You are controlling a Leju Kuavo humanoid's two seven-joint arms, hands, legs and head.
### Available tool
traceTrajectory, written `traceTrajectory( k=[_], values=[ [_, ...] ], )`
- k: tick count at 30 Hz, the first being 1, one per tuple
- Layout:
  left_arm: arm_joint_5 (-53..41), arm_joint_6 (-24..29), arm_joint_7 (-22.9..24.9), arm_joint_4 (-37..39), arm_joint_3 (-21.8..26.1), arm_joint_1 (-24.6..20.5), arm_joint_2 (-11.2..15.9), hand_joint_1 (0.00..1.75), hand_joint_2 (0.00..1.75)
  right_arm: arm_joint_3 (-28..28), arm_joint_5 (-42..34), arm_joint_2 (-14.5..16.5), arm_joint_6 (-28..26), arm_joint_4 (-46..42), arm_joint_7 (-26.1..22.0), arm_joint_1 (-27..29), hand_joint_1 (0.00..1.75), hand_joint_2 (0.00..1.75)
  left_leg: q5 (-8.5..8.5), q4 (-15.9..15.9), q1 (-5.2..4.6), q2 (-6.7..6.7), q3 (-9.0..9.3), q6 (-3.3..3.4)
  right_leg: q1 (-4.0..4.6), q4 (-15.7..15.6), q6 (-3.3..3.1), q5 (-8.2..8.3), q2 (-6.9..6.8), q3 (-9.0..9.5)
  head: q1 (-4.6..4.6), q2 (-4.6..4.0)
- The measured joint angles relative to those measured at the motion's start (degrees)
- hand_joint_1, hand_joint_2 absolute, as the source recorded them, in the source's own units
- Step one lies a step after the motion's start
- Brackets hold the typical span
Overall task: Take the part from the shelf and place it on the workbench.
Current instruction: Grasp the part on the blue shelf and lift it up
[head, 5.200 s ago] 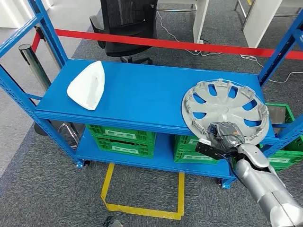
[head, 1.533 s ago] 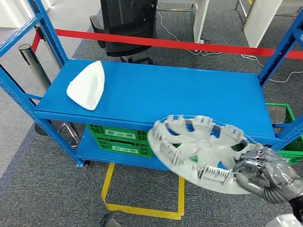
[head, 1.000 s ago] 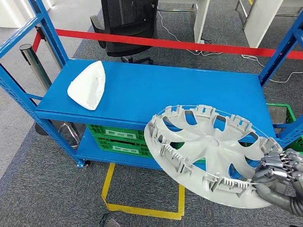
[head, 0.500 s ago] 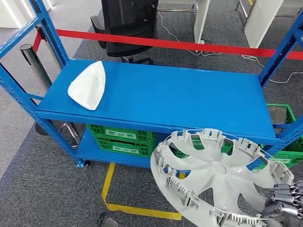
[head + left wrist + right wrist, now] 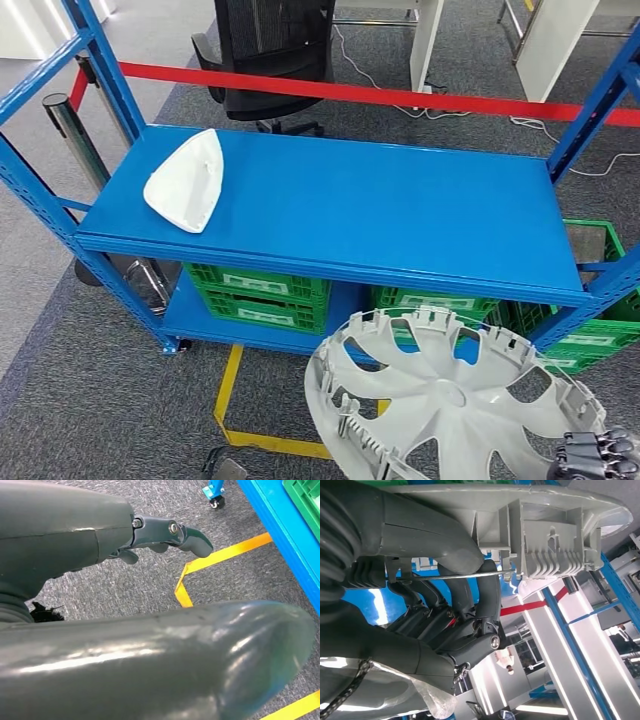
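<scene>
Our left hand (image 5: 113, 580) hangs over the carpet, fingers apart, holding nothing. A white part (image 5: 186, 182) lies at the shelf's (image 5: 362, 205) left end. Our right hand (image 5: 596, 458) grips the hubcap (image 5: 445, 400) by its rim, below the shelf's front edge.

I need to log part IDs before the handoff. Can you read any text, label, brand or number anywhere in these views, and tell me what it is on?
No text can be read.
White label strips on the green plastic crates under the blue metal shelf: printed, but too small and blurred to read.
Grey plastic wheel cover held by the right hand: no marking legible, in the right wrist view either.
White triangular plastic part: no visible marking.
</scene>
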Motion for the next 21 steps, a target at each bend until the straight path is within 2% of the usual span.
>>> traceTrajectory(
  k=[10,21],
  values=[
    [2.4,-0.8,0.0,-0.6,0.0,0.1,-0.2,0.0,0.0,-0.2,0.5,0.6,-0.5,-0.5,0.1,1.4,1.75,1.75,0.0,0.0,0.0,-0.02,0.0,0.0,0.0,0.0,0.0,0.0,-0.03,-0.01,0.01,0.0],
    [7.1,0.0,0.0,-1.7,-2.5,0.8,-0.3,0.0,0.0,4.5,3.7,3.9,-8.8,-0.7,-1.0,5.7,1.75,1.75,-0.01,0.0,0.01,-0.02,0.0,0.0,0.01,0.0,0.0,-0.01,-0.03,0.0,0.01,0.0]
  ],
)
